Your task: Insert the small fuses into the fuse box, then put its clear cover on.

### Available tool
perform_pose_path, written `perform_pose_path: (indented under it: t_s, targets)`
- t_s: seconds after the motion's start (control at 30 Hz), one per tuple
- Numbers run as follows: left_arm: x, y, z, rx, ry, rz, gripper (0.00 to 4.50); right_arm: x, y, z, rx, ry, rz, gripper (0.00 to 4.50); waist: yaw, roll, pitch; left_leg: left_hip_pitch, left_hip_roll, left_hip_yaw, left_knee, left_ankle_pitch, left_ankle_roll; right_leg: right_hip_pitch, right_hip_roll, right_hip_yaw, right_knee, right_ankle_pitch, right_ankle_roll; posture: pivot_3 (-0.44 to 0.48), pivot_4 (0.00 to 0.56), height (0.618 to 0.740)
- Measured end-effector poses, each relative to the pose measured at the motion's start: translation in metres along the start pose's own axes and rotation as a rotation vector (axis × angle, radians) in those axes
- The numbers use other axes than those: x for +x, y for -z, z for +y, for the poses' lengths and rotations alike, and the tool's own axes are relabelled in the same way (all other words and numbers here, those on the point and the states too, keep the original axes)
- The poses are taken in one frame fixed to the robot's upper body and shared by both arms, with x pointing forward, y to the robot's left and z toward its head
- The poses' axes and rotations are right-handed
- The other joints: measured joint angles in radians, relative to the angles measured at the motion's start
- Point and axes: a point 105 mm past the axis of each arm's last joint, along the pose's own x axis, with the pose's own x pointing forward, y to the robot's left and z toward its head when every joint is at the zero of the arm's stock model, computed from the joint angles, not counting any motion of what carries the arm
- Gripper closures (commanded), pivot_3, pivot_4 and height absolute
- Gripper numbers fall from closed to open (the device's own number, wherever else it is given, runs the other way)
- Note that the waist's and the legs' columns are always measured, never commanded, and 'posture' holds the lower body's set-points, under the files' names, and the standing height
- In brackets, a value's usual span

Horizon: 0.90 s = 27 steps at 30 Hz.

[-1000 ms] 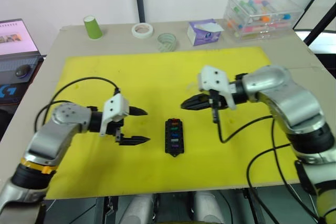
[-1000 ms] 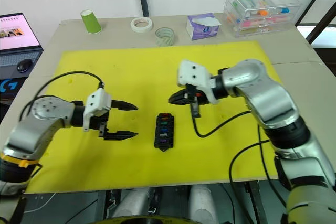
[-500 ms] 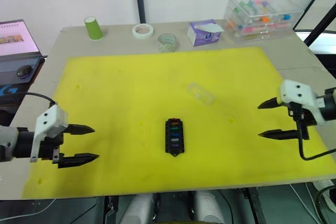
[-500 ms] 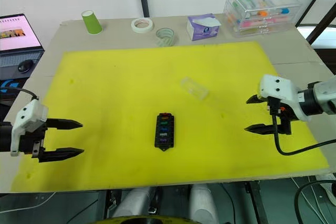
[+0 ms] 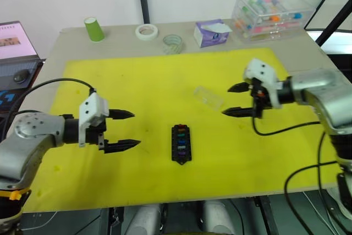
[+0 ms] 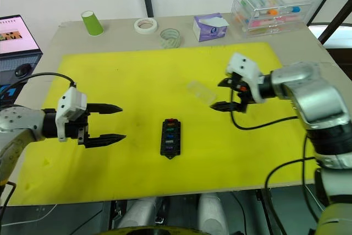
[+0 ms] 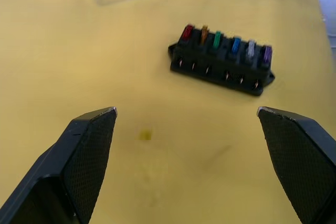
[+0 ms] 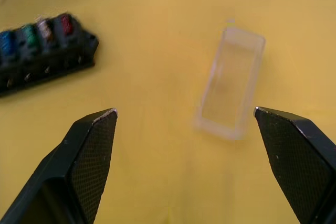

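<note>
The black fuse box (image 5: 182, 143) lies flat near the middle of the yellow mat (image 5: 137, 81). A row of coloured fuses (image 7: 226, 44) stands in its slots: red, orange, green, blue, grey and purple. The clear cover (image 5: 209, 97) lies apart from it, farther back on the mat. The left gripper (image 5: 127, 131) and the right gripper (image 5: 235, 99) have fingers wide apart, holding nothing.

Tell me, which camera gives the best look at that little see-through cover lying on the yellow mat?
The right wrist view: the clear cover lies large between the open right end effector's fingers, its edges plain. Both eye views show it as a faint patch; the left wrist view catches part of it at the frame edge.
</note>
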Motion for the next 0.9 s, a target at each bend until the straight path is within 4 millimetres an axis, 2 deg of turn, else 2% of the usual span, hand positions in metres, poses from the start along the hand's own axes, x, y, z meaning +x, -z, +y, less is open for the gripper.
perform_pose_path:
  t_s: [0.1, 0.27, 0.47, 0.67, 0.8, 0.9]
  targets:
    - [0.006, -0.002, -0.002, 0.008, 0.013, -0.007, 0.00, 0.014, 0.000, -0.006, 0.050, 0.032, 0.018, 0.07, 0.004, 0.000, 0.000, 0.000, -0.001, -0.001, 0.001, 0.000, 0.000, 0.001, 0.000, 0.000, 0.000, 0.000, 0.000, 0.000, 0.150, 0.740]
    - [0.026, 0.007, -0.013, -0.007, 0.061, -0.004, 0.00, 0.044, -0.008, -0.016, 0.152, 0.085, 0.034, 0.07, -0.001, 0.000, 0.000, 0.000, -0.001, -0.001, 0.001, 0.000, 0.000, 0.000, 0.000, 0.000, 0.002, 0.000, 0.000, 0.000, 0.150, 0.740]
    - [0.024, 0.009, -0.013, 0.022, 0.053, 0.013, 0.00, 0.066, -0.002, -0.018, 0.227, 0.121, 0.065, 0.07, 0.000, -0.001, 0.000, 0.000, -0.001, -0.001, 0.001, 0.000, 0.000, 0.000, 0.000, 0.000, 0.002, 0.000, 0.000, 0.000, 0.150, 0.740]
    - [0.021, 0.013, -0.016, 0.014, 0.055, 0.033, 0.00, 0.079, 0.010, -0.018, 0.271, 0.135, 0.107, 0.07, -0.005, -0.001, 0.000, 0.000, -0.001, -0.001, 0.001, 0.000, 0.000, -0.001, 0.000, 0.000, 0.006, 0.000, 0.000, 0.000, 0.150, 0.740]
    - [0.018, 0.016, -0.017, 0.007, 0.050, 0.046, 0.00, 0.079, 0.010, -0.019, 0.264, 0.140, 0.109, 1.01, -0.003, -0.001, 0.000, 0.000, -0.001, -0.001, 0.001, 0.000, 0.000, -0.001, 0.000, 0.000, 0.005, 0.000, 0.000, 0.000, 0.150, 0.740]
    - [0.016, 0.017, -0.018, 0.003, 0.041, 0.048, 0.00, 0.078, 0.010, -0.020, 0.258, 0.146, 0.109, 2.09, -0.004, -0.001, 0.000, 0.000, -0.001, -0.001, 0.001, 0.000, 0.000, -0.001, 0.000, 0.000, 0.005, 0.000, 0.000, 0.000, 0.150, 0.740]
